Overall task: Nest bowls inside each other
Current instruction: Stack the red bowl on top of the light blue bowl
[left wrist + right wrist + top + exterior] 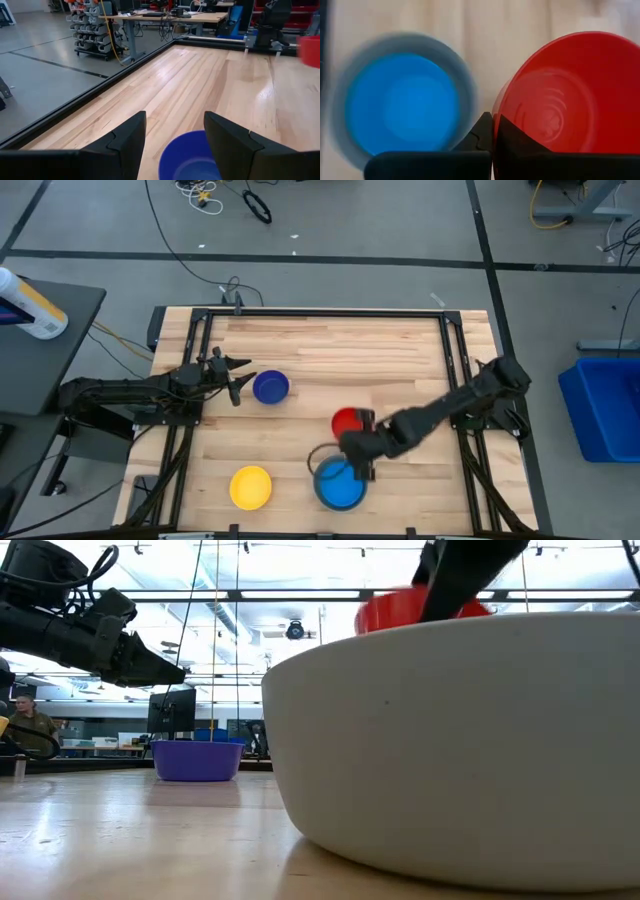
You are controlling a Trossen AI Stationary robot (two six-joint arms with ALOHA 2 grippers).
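Observation:
My right gripper point(358, 438) point(493, 124) is shut on the red bowl point(347, 421) point(565, 95). It holds that bowl in the air just beyond the light blue bowl point(340, 484) point(402, 102), which sits inside the grey bowl point(450, 740) near the table's front edge. The dark blue bowl point(270, 387) point(190, 157) stands on its base at centre left. My left gripper point(240, 380) point(175, 122) waits open just left of it, touching nothing. The yellow bowl point(250, 487) stands at the front left. My right gripper pinches the red bowl's rim point(496, 112) between its two fingers, one finger inside the bowl and one outside. The fingers slant down from above, coming from the table's right. The bowl is lifted clear of the table, its opening up, above the level of the grey bowl's rim.
A black frame point(450, 350) runs along the wooden table's edges. The far strip of the table top point(340, 345) is bare wood. Beyond the table, a blue bin point(605, 405) stands on the floor at the right and a side table with a bottle point(30, 305) at the left.

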